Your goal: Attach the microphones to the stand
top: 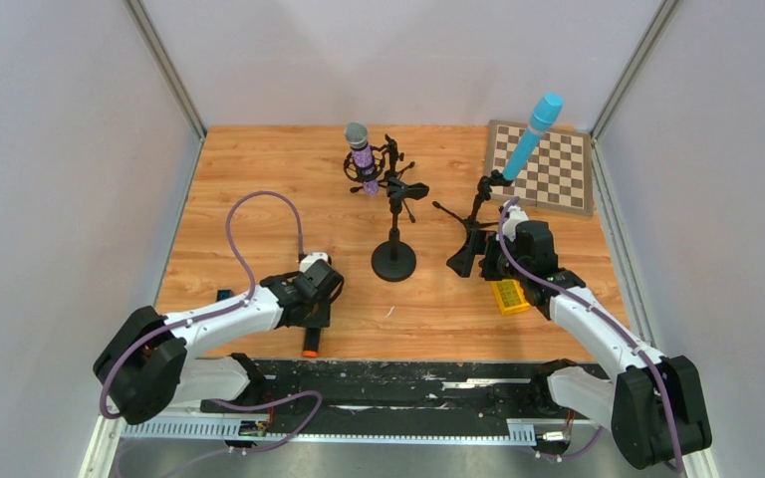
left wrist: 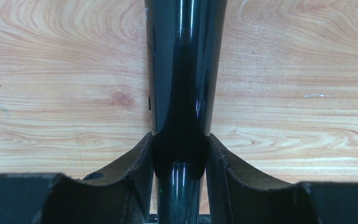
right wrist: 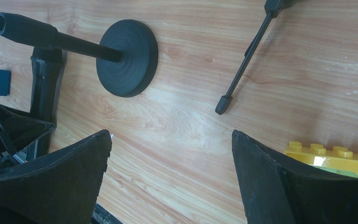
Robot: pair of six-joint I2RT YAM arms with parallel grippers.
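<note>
— Status on the left side?

— Pick-up of the last one. The black microphone (left wrist: pixel 184 70) lies flat on the table (top: pixel 438 309) in front of my left arm, orange end toward the bases. The left gripper (left wrist: pixel 181 140) straddles its barrel, fingers (left wrist: pixel 137 163) partly spread and pressed against both flanks. I judge it pinched, not yet lifted.

— The others?

— The purple microphone (top: pixel 361 151) and light-blue microphone (top: pixel 532 134) already sit in holders at the back. My right gripper (right wrist: pixel 170 135) hangs wide apart over bare wood beside a yellow brick (right wrist: pixel 335 156) — holding nothing.

— Next?

— Lift level, turn the barrel upright, carry it to the round-base stand (top: pixel 394 261) — its clip looks free.
</note>
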